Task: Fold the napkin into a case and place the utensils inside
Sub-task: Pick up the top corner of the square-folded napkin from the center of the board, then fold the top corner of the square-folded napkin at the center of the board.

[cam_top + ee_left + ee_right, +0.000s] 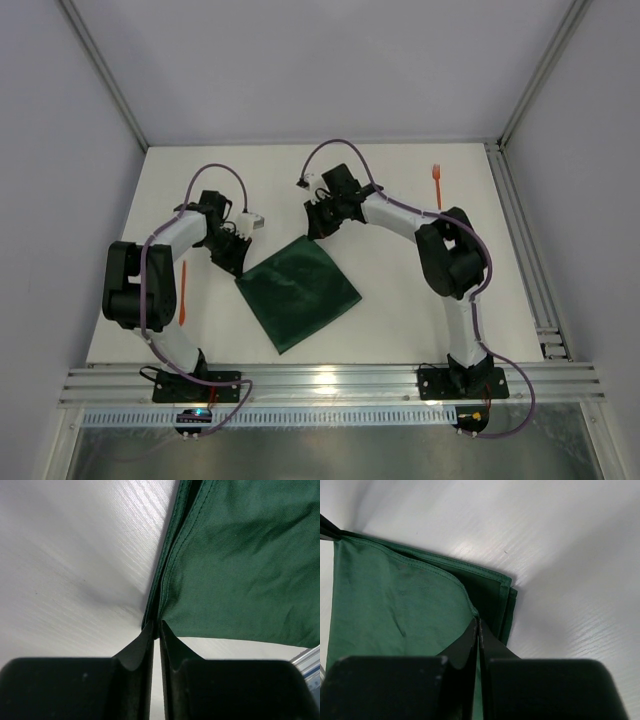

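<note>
Left tool (156, 625) pinches napkin (240, 570) corner; right tool (477, 622) clamped on adjacent corner's top layer.

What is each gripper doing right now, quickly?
Left gripper: closed, pinching a corner of the napkin.
Right gripper: closed, pinching the napkin's top layer at its edge.

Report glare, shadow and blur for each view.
Top external: even light, no hard shadows, bright glare spots on the metal rail. Left wrist: streaky sheen on the table, napkin weave sharp, left gripper dark and soft-edged up close. Right wrist: similar sheen right of the napkin, upper-left corner shaded, right gripper likewise blurred.
</note>
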Tool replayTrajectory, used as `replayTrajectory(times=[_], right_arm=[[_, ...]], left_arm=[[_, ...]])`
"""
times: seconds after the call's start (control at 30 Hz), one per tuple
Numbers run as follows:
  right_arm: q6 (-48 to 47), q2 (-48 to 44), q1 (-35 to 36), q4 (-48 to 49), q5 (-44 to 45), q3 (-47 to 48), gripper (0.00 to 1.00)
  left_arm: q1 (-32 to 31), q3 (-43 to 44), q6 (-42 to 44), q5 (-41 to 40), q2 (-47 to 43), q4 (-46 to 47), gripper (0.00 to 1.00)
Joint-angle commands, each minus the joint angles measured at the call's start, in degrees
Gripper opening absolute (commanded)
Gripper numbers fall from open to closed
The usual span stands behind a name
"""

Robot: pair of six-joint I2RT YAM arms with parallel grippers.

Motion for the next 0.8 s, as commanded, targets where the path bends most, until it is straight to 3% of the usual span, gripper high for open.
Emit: replayTrajectory(times=[0.0, 0.27, 0.57, 0.77], right_arm=[[0.8, -5.7, 1.6, 1.5, -1.3, -2.0, 0.04], [6.3, -14.7, 9.6, 8.5, -2.0, -14.9, 0.04], [16.8, -20.5, 19.5, 16.4, -1.0, -27.5, 0.04], [20.5, -19.2, 28.0, 18.2, 1.0, -28.4, 0.04]], left_arm=[[0.0, -0.4, 0.1, -0.6, -1.8, -1.2, 0.1], [0.5, -0.6, -0.2, -1.5, -4.8, -2.4, 0.35], [3.0, -2.3, -0.6, -3.3, -11.9, -4.1, 0.44], [3.3, -4.1, -1.6, -2.4, -13.5, -4.7, 0.44]])
